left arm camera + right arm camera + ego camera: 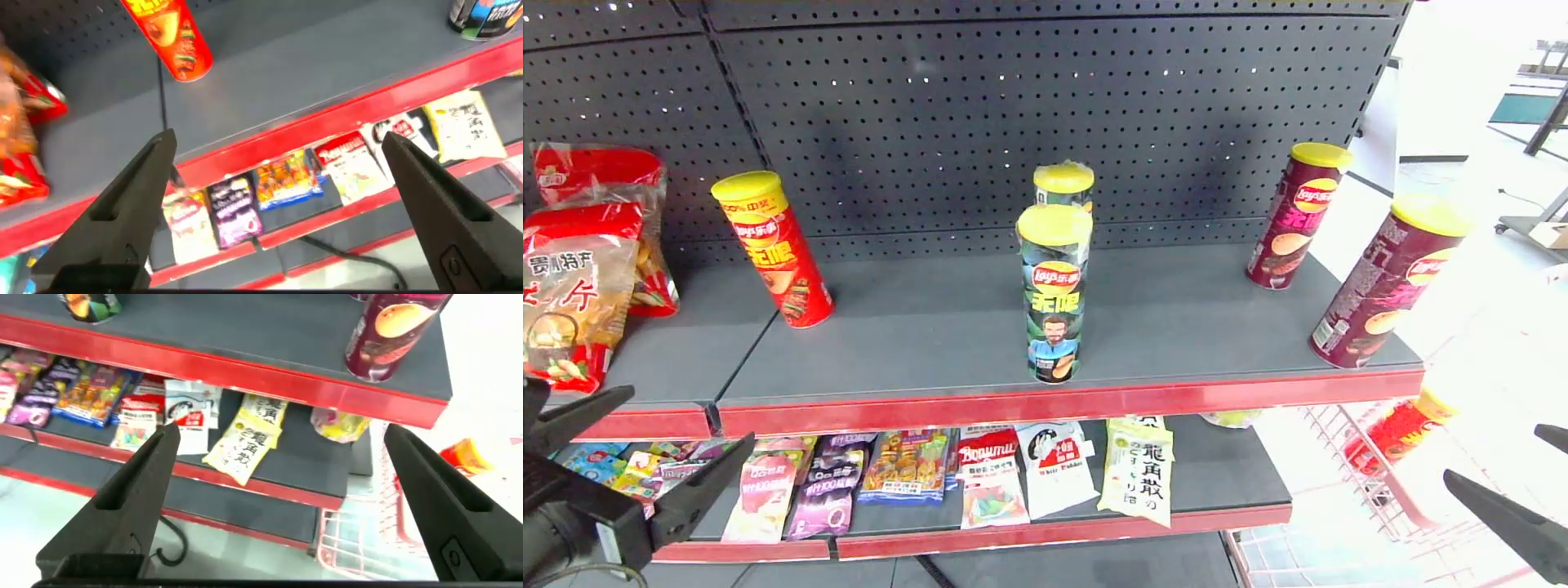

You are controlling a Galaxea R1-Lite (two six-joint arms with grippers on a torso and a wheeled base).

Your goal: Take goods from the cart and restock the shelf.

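We find the right tool (1494, 454) at the lower right of the head frame. Its two black fingers are spread wide with nothing between them. The left tool (686, 418) sits at the lower left, equally wide and empty, in front of the lower tier of snack packets.

The thing to fetch, we judge, is the red cylindrical chip can with a yellow lid (1401, 425). It lies in the pale red wire cart (1401, 492) at the lower right, just below the right end of the grey metal shelf with a red front lip (1054, 402). In the frame the can lies a little up and left of the right tool, and well apart from the left tool across the whole width. Its long axis slants, lid toward the upper right and base toward the lower left. The base is partly lost behind wires and glare.

We therefore take the right arm as the nearer one, and its fingers should close across that slanting axis, not along it. On the shelf, bare board shows between the green-labelled can (1054, 294) at centre and the maroon can (1294, 216) farther right.
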